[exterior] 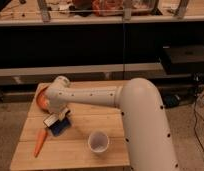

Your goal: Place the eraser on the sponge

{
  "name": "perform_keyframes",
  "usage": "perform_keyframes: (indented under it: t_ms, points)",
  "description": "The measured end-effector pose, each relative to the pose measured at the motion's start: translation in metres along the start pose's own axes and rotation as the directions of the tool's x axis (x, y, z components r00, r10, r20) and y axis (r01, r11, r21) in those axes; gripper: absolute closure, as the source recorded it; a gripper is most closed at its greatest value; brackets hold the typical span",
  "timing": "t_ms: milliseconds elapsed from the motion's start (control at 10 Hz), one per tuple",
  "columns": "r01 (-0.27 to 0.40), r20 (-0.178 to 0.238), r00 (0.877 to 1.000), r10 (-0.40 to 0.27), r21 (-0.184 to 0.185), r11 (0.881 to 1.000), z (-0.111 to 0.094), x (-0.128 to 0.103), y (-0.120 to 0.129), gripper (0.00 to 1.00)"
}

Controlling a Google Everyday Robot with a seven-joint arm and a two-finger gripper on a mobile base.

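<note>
My white arm reaches left across the wooden table (80,150). Its gripper (59,116) hangs low over the table's left part. Just under it lies a blue sponge (61,128). I cannot clearly make out the eraser. The gripper's end partly covers the sponge, so I cannot tell whether it holds the eraser.
An orange carrot (40,142) lies near the table's left front. A white cup (98,141) stands at the front middle. An orange round object (42,99) sits behind the arm at the left rear. Dark shelving stands behind the table.
</note>
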Motion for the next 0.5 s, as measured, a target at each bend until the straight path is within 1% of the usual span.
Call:
perform_keyframes:
  t_ms: [100, 300, 400, 500]
  points:
    - [-0.001, -0.002, 1.0, 0.001, -0.009, 1.0, -0.001, 0.0, 0.001, 0.97]
    - [-0.006, -0.002, 1.0, 0.006, -0.042, 0.999, -0.003, -0.015, 0.008, 0.97]
    - [-0.016, 0.001, 1.0, 0.016, -0.055, 0.998, -0.004, -0.021, 0.016, 0.94]
    - [-0.025, 0.003, 1.0, 0.025, -0.06, 0.998, -0.005, -0.024, 0.021, 0.88]
